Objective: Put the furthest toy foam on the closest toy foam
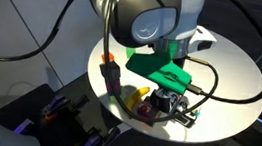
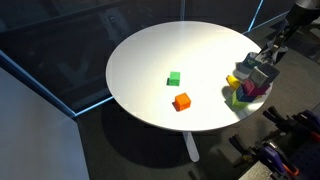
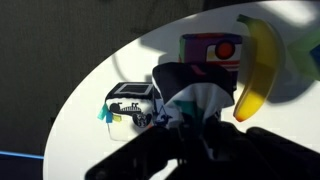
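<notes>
On the round white table (image 2: 140, 50) the green foam cube (image 2: 174, 78) lies near the middle, with the orange foam cube (image 2: 181, 101) near it toward the front rim, not touching. Both sit well left of the gripper (image 2: 257, 73), which hangs over a cluster of toys (image 2: 240, 94) at the table's right edge, the arm reaching down from the upper right. Its jaws are nearly closed.

An office or lab (hard to tell which); round white table (image 2: 150, 60), glass partition (image 2: 50, 40), dark carpet (image 2: 120, 150).
</notes>
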Controlling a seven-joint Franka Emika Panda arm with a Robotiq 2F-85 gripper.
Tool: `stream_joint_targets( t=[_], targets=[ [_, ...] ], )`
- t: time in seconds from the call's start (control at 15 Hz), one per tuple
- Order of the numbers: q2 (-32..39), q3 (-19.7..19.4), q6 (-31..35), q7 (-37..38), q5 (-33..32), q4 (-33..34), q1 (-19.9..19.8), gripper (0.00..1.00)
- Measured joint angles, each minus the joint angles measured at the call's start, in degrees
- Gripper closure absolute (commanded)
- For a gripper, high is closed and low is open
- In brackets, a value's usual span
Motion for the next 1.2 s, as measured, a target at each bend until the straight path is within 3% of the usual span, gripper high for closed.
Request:
stream_joint_targets(
  t=[0.4,1.2],
  targets=[
    [0.1,0.9,2.4,-4.0,4.9,-2.1,0.9,0.95],
    [0.1,1.7,2.4,-4.0,5.1,-2.5,1.8,0.94]
  ],
)
